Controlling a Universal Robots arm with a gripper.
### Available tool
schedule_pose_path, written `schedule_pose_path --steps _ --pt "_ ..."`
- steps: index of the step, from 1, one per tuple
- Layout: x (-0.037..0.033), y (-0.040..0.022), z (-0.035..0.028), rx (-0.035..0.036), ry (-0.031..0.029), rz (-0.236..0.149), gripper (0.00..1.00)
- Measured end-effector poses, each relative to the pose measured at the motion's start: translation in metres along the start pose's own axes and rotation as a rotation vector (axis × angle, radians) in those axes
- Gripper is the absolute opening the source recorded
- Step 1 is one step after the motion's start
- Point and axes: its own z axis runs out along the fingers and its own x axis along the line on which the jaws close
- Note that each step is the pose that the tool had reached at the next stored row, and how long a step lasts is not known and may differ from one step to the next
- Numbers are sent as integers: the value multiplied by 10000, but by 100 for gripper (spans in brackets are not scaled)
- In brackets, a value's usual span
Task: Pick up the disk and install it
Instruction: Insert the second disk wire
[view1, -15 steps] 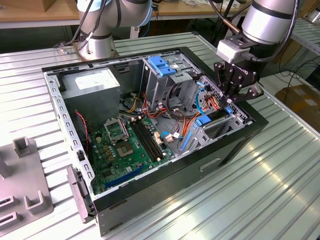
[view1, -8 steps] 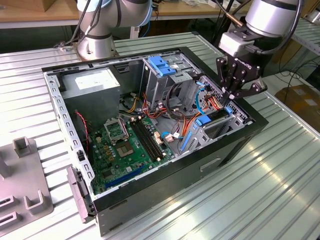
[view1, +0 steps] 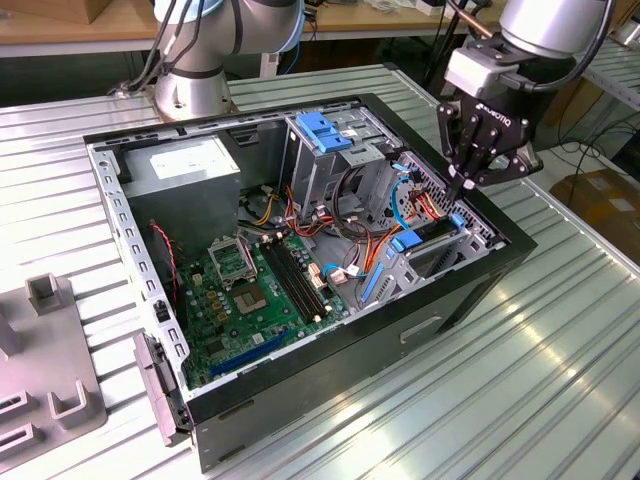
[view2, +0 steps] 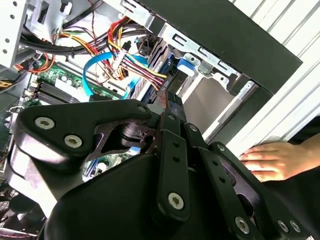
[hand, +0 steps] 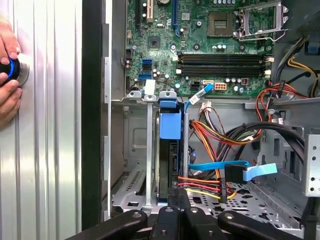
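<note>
Black open PC case (view1: 470, 300) takes up most of the ribbed metal tabletop (view1: 560, 380), and the disk (hand: 169, 150) with its light-blue bracket already stands on edge in the drive bay at the case's front corner, near the exterior view's right. Arm hangs straight down over that bay with the tool (view1: 468, 185) pinched narrow right above the disk's top edge; can't tell if it's actually gripping. My worry: orange and red cables (hand: 210, 185) crowd the bay, and a hand (view2: 272, 160) rests just outside the case
</note>
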Motion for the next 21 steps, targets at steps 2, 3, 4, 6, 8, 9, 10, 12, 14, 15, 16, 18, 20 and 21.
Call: schedule_pose_path --steps 2,3,4,6,8,9,10,12,14,15,16,18,20,21 --pt "-1 55 -2 -2 -7 -1 11" --pt "-6 233 -60 -2 -14 -1 11" --pt "-12 251 -226 -1 -12 0 11" --pt "-51 283 -277 -16 257 -7 11" --pt "-107 291 -280 -26 392 -11 11" --pt "-155 299 -283 -31 474 -13 11" --pt "-192 305 -284 -33 499 -14 11" --pt "-234 315 -282 -35 505 -16 11" --pt "-293 342 -260 -31 513 -19 11" --pt "-335 343 -258 -19 554 -19 11" --pt "-366 343 -255 -11 582 -19 11" --pt "-429 342 -242 6 608 -17 11" --pt "-463 342 -225 35 619 -15 11" --pt "-471 343 -216 52 619 -14 11"
